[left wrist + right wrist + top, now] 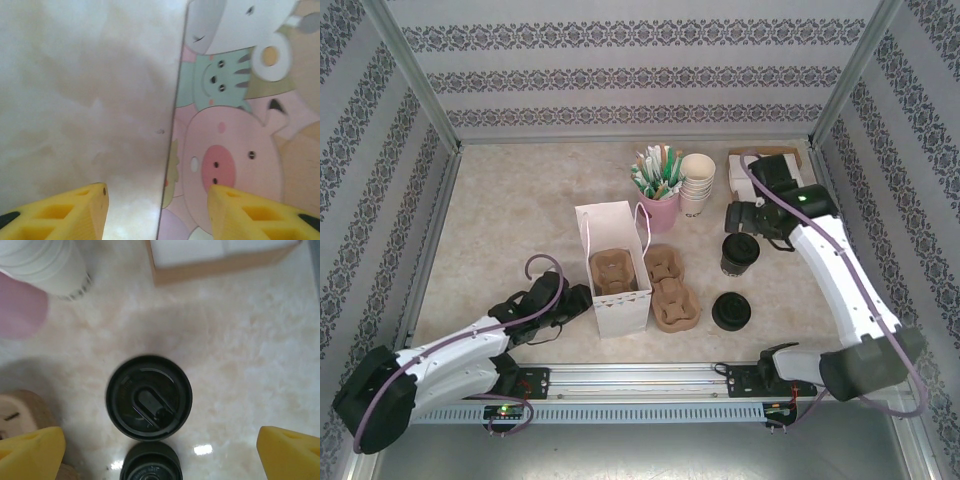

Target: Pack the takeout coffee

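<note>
Coffee cup (pixel 148 399) sits centred under the wide-spread right fingers (pixel 31 454); left fingers (pixel 75 212) stand apart astride the edge of the bag (pixel 235 150).

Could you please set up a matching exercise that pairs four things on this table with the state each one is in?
Things:
1. white paper bag
2. pink cup
3. dark coffee cup
4. loose black lid

States:
A. lying flat on the table
B. stuffed with green and white sticks
C. upright and capped
D. has a cardboard cup carrier inside

Pairs: 1-D, 2-B, 3-C, 4-A
</note>
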Robot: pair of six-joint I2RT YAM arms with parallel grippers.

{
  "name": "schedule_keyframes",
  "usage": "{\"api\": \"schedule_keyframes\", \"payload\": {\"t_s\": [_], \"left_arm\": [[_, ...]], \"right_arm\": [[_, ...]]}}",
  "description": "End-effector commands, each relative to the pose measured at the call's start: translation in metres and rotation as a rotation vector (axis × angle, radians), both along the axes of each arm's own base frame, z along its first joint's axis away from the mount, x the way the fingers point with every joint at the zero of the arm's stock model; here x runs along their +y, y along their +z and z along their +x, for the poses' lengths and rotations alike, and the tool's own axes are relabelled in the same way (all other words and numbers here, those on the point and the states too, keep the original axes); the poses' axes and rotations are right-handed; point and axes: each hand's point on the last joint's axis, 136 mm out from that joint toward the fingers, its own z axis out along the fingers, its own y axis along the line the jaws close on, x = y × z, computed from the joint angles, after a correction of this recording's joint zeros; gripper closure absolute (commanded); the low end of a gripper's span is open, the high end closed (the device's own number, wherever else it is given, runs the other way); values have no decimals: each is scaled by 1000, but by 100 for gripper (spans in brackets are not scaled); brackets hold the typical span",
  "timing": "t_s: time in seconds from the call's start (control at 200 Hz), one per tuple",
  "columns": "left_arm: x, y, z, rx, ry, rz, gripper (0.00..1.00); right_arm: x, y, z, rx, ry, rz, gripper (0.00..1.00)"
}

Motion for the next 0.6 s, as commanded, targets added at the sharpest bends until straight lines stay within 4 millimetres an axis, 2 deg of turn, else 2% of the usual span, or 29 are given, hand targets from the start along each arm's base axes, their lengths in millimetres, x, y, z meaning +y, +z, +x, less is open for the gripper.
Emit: {"api": "schedule_keyframes", "payload": {"t_s": [0.0, 0.295, 0.465, 0.595], "left_arm": [[6, 17, 5, -68, -3, 45, 43], [21, 31, 4, -124, 15, 93, 39], [22, 36, 4, -134, 10, 97, 39], [22, 39, 5, -138, 9, 104, 38]], "right_arm": [[3, -11, -1, 18, -46, 38, 2], [10, -55, 3, 103, -54, 49, 4], [16, -68, 13, 116, -38, 58, 4], [10, -76, 15, 138, -45, 20, 4]]}}
